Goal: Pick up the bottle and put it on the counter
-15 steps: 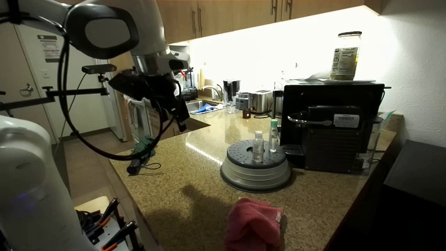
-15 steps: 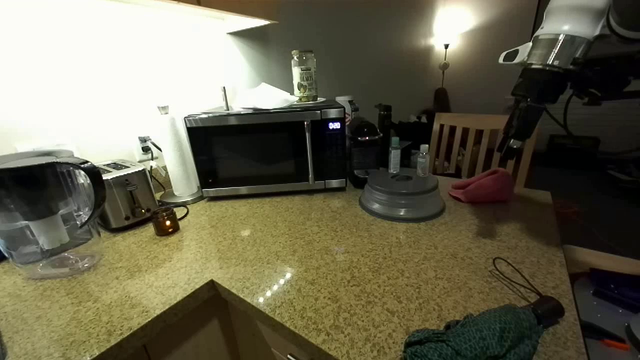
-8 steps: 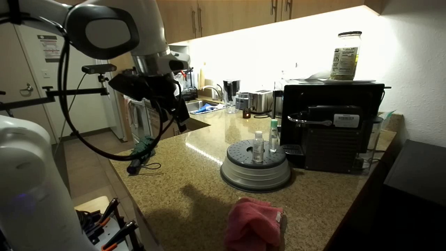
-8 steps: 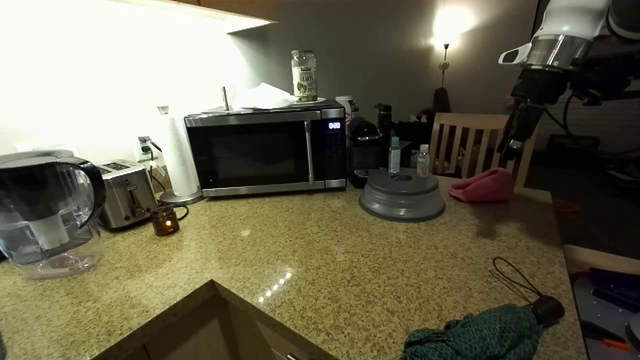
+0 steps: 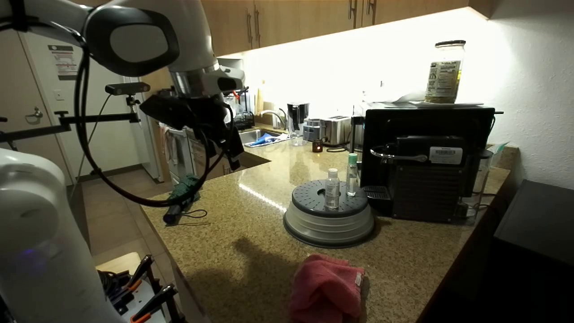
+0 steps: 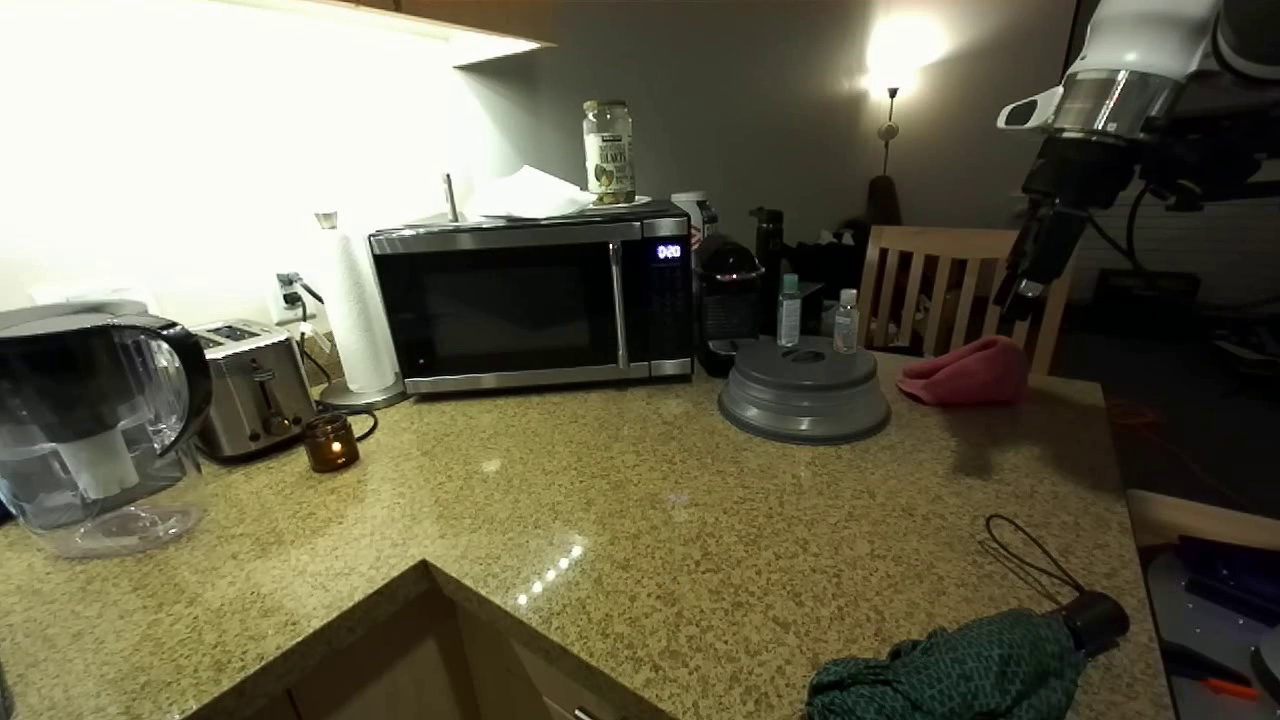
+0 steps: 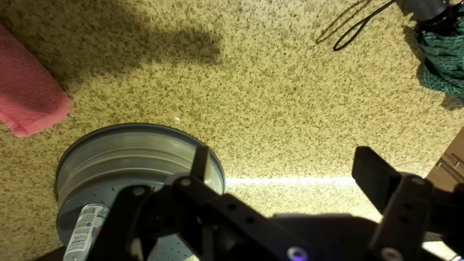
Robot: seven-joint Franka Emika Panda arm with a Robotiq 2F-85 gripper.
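Two small clear bottles stand upright on a round grey stand (image 5: 309, 224). The white-capped bottle (image 5: 332, 190) and the green-capped bottle (image 5: 352, 177) show in both exterior views, the white-capped one (image 6: 846, 322) and the green-capped one (image 6: 789, 312). In the wrist view part of a labelled bottle (image 7: 85, 230) shows at the lower left, its cap out of sight. The speckled tan counter (image 5: 228, 220) spreads around the stand. My gripper (image 7: 282, 159) is open and empty. It hangs above the counter, apart from both bottles, to the side of the stand.
A pink towel (image 5: 329, 287) lies beside the stand. A folded green umbrella (image 6: 960, 665) lies near the counter's edge. A black coffee machine (image 5: 426, 179) and a microwave (image 6: 530, 300) stand close behind the stand. A jar (image 5: 444, 74) stands on the microwave.
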